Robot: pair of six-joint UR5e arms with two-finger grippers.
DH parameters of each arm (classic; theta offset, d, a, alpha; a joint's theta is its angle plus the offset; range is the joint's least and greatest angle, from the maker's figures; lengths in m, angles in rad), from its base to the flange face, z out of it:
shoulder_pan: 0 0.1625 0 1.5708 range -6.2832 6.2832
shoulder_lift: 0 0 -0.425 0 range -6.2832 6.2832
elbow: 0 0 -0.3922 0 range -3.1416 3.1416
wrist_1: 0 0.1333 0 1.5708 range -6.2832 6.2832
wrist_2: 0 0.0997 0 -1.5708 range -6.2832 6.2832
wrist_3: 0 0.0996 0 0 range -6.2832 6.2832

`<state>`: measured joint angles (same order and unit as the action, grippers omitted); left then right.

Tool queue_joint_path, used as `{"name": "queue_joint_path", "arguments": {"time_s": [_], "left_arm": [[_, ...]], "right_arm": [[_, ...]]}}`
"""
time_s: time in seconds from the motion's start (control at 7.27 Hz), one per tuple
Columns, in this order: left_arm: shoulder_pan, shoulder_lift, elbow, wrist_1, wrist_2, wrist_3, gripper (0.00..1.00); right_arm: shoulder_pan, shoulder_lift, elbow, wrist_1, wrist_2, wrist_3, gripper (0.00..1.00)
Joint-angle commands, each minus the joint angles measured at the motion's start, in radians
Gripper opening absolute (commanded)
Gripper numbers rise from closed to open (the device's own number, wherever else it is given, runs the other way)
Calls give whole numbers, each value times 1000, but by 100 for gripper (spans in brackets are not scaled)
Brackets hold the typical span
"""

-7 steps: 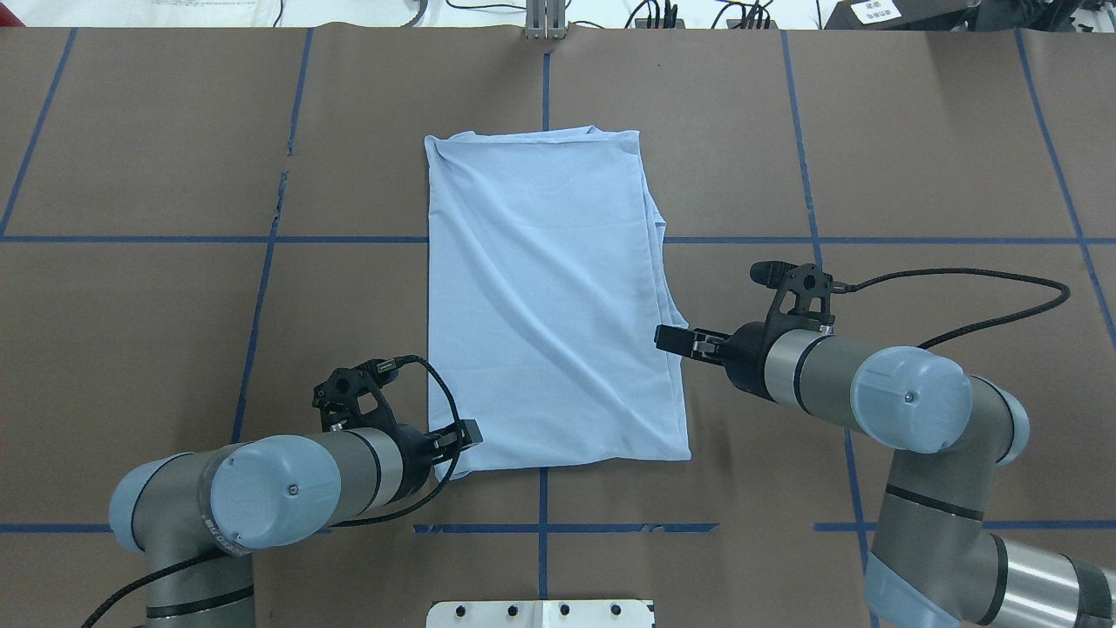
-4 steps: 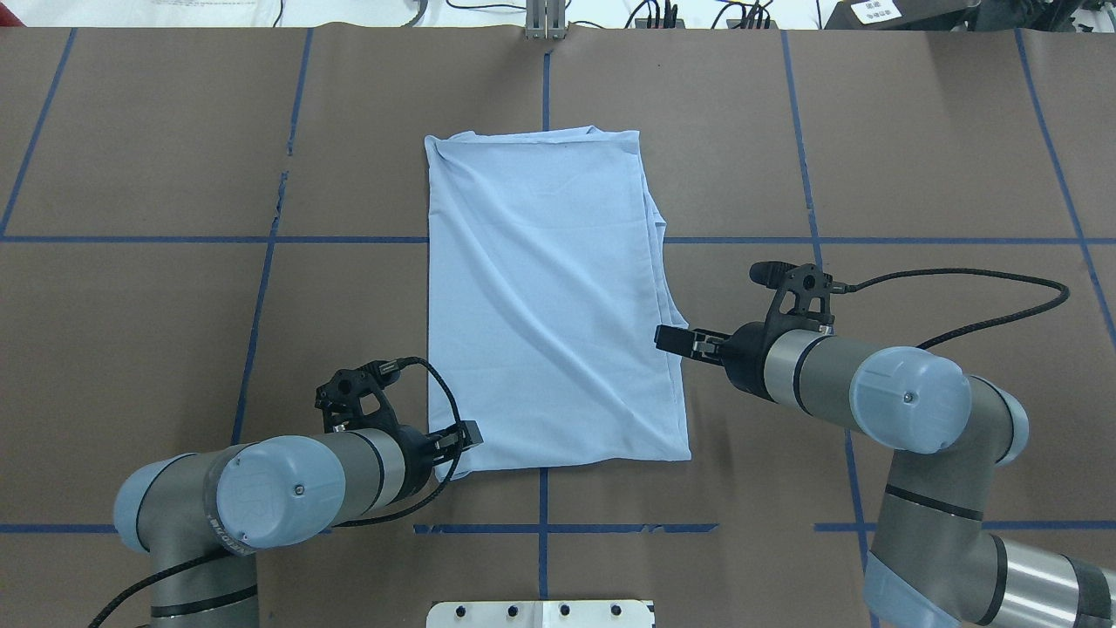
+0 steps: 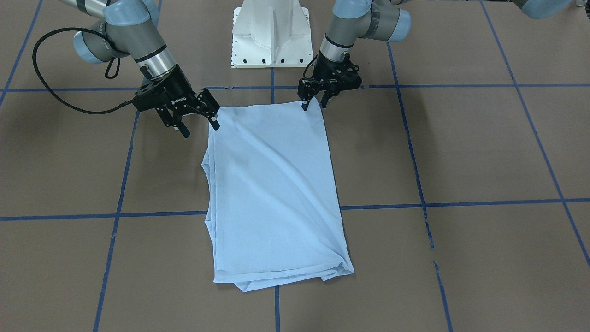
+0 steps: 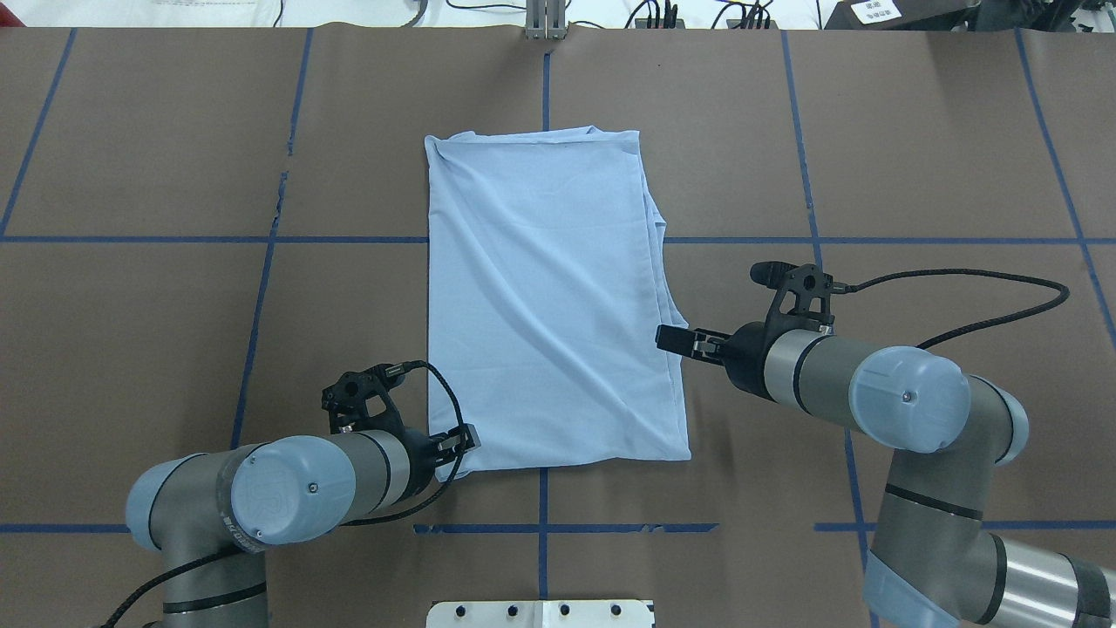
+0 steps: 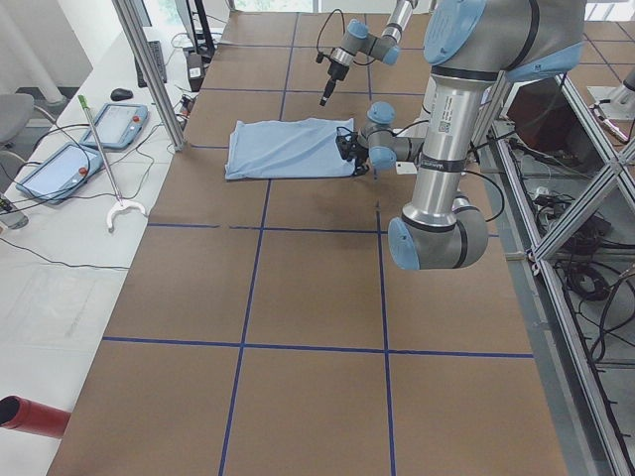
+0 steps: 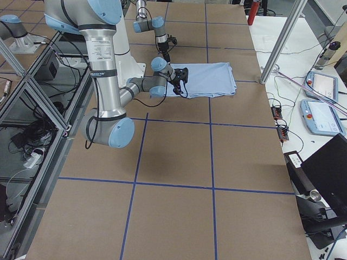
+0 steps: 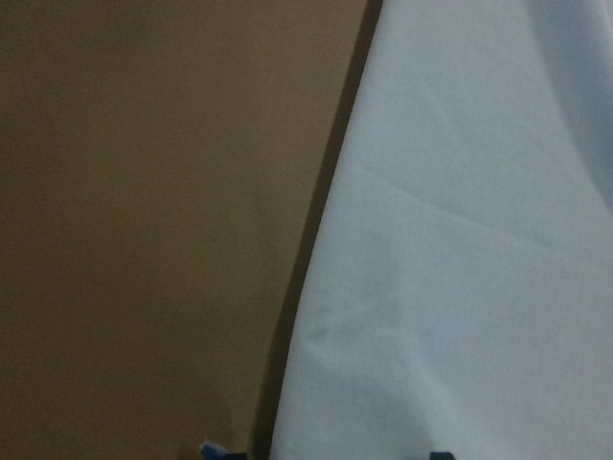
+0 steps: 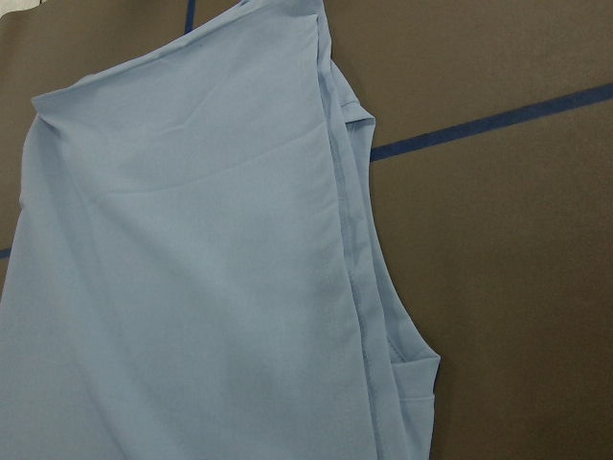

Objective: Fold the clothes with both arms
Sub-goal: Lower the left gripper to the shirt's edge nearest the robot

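Note:
The clothes are one pale blue t-shirt [image 4: 549,296] [image 3: 272,193], lying flat as a long folded rectangle, print and label hidden. My left gripper [image 4: 466,439] [image 3: 314,104] is low at the shirt's near left corner and open. In the left wrist view its two fingertips straddle the shirt's edge [image 7: 460,240]. My right gripper [image 4: 671,338] [image 3: 200,129] hangs open, fingers spread wide, at the shirt's right edge, somewhat farther up from the near hem. The right wrist view shows the layered right edge [image 8: 354,249] from above, with no fingers in the picture.
The brown table carries a grid of blue tape lines [image 4: 542,523]. The white pedestal base [image 3: 269,37] stands behind the shirt's near hem. A black cable [image 4: 959,283] loops off the right wrist. Side benches hold tablets [image 5: 60,169] and a reach tool [image 5: 104,159].
My left arm has come down a little, with its gripper lower at the shirt's corner. The right arm and the shirt have stayed where they were.

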<state>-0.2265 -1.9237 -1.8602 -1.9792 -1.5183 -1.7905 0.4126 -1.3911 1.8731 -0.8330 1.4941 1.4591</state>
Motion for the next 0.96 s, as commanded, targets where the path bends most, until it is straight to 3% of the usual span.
{"name": "queue_joint_path", "arguments": {"time_s": [0.0, 0.41, 0.69, 0.83], "left_arm": [[4, -3, 0, -1, 0, 0, 60], [9, -1, -1, 0, 1, 0, 60], [15, -1, -4, 0, 1, 0, 8], [16, -3, -7, 0, 4, 0, 0]], "right_arm": [[0, 0, 0, 0, 0, 1, 100], [0, 1, -3, -6, -15, 3, 100], [-6, 3, -12, -6, -17, 48, 100], [-14, 10, -12, -23, -40, 111, 100]]}}
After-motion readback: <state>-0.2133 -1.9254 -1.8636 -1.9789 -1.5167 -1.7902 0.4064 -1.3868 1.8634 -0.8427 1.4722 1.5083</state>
